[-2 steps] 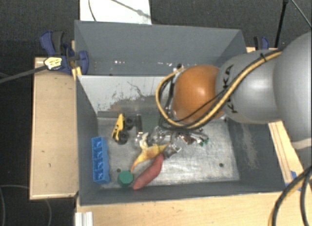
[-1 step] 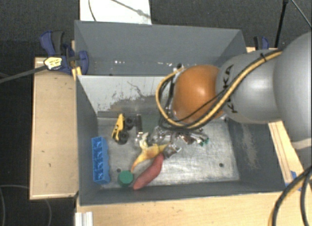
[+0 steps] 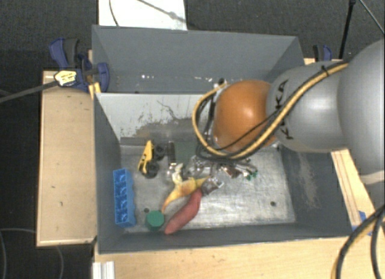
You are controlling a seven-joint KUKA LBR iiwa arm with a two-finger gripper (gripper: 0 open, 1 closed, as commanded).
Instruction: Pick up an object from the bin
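Pincer [image 3: 203, 172] sits low, mid-bin; open or closed, I cannot tell. Just at its seven o'clock lies a yellow toy banana [image 3: 178, 191], probably light, stiff and slick. Best gripped across its middle.

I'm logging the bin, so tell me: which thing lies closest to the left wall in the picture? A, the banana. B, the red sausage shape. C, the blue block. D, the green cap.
C: the blue block lies along the left wall, while the green cap and banana sit further right.
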